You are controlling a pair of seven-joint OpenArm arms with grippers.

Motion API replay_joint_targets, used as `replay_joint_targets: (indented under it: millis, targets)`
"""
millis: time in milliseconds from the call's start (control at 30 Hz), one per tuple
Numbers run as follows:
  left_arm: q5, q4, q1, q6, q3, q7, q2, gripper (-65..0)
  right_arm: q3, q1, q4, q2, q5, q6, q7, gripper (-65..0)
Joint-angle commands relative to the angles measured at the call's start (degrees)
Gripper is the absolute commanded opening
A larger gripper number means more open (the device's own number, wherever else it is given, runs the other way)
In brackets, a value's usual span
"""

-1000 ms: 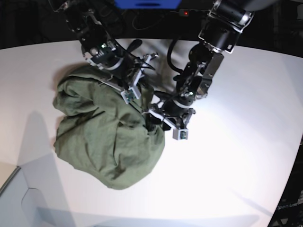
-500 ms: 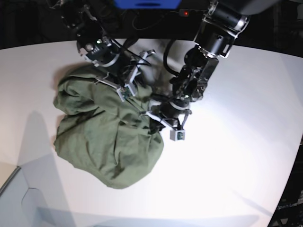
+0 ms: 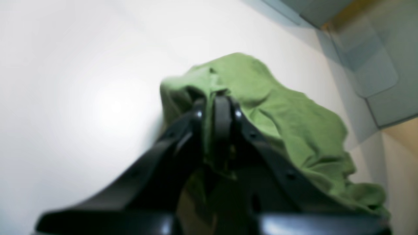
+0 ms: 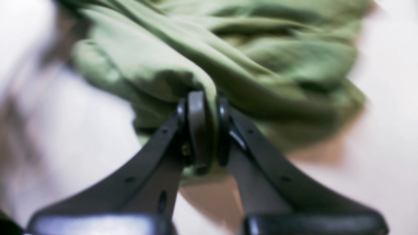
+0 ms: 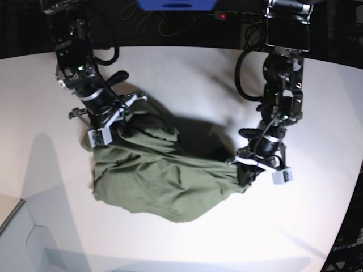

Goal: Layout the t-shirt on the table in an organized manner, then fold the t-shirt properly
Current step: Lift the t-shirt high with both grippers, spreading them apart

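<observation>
The olive-green t-shirt [image 5: 164,178] hangs stretched and wrinkled between my two grippers, its lower part bunched on the white table [image 5: 187,73]. My left gripper [image 5: 245,171], on the base view's right, is shut on the shirt's right end; its wrist view shows the jaws [image 3: 217,111] pinching green cloth [image 3: 294,124]. My right gripper [image 5: 116,126], on the base view's left, is shut on the shirt's upper left end; its wrist view shows the closed jaws [image 4: 204,107] with a fold of cloth [image 4: 228,49] between them.
A pale grey box corner [image 5: 22,238] sits at the table's front left. The table's curved edge runs along the right side [image 5: 346,226]. Cables and a blue block [image 5: 176,4] lie behind the arms.
Both grippers have pulled apart with the shirt: the right gripper moved to the base view's left, the left gripper to its right and toward the front. The bunched shirt has stretched wide between them.
</observation>
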Motion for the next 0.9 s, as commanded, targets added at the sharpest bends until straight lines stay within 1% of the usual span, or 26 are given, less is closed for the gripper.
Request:
replay_joint_targets:
  millis: [0,133,200,333,433,500,600,633,667,733,833,867]
  targets:
    - [0.43,2.96,-0.65,1.04,-2.91,-1.86,-0.8,-64.7,1.96,0.66,0.91,0.59,-1.47,-0.82,0.79,-65.0]
    - [0.43,7.53,0.14,1.04,-9.42,2.44,-0.8,-64.7,5.65,1.54,1.09,0.68,-1.47,-0.65,0.96,-65.0]
    - [0.34,8.24,0.31,1.04,-11.26,3.06,-0.8,-64.7,6.18,2.5,1.09,0.94,-1.47,-0.65,0.79,-65.0]
    - [0.34,8.41,0.31,1.04,-12.23,3.15,-0.89,-64.7,6.18,4.44,1.18,1.03,-1.47,-0.65,0.79,-65.0]
    - [0.34,8.41,1.19,1.04,-12.23,3.06,-0.89,-64.7,6.0,4.09,1.27,0.85,-1.47,-0.56,0.7,-65.0]
    - [0.34,8.24,1.63,1.04,-12.32,2.79,-0.89,-64.7,5.3,2.94,1.18,0.59,-1.38,-0.56,-0.09,-65.0]
    - [0.43,7.71,2.51,0.86,-13.28,2.79,-1.86,-64.7,1.17,2.68,1.18,-0.2,-1.3,-0.56,-1.94,-65.0]
    - [0.43,7.71,3.04,0.69,-13.99,2.79,-1.86,-64.7,0.11,2.68,1.09,-0.64,-1.3,-0.56,-2.29,-63.9]
    - [0.43,7.71,3.3,0.69,-14.51,2.79,-1.86,-64.7,-1.12,2.68,0.83,-1.08,-1.3,-0.56,-2.38,-60.9]
    - [0.43,7.71,3.66,0.69,-15.22,2.97,-2.12,-64.7,-2.96,3.3,0.3,-2.22,-1.38,-0.56,-2.38,-52.3]
    - [0.43,7.71,4.8,0.69,-15.22,3.06,-2.82,-64.7,-4.72,5.93,-2.6,-4.33,-1.38,-0.56,-2.55,-34.8]
    - [0.43,7.71,5.24,0.69,-15.22,3.06,-3.0,-64.7,-5.43,7.08,-4.18,-4.6,-1.38,-0.47,-2.55,-29.4]
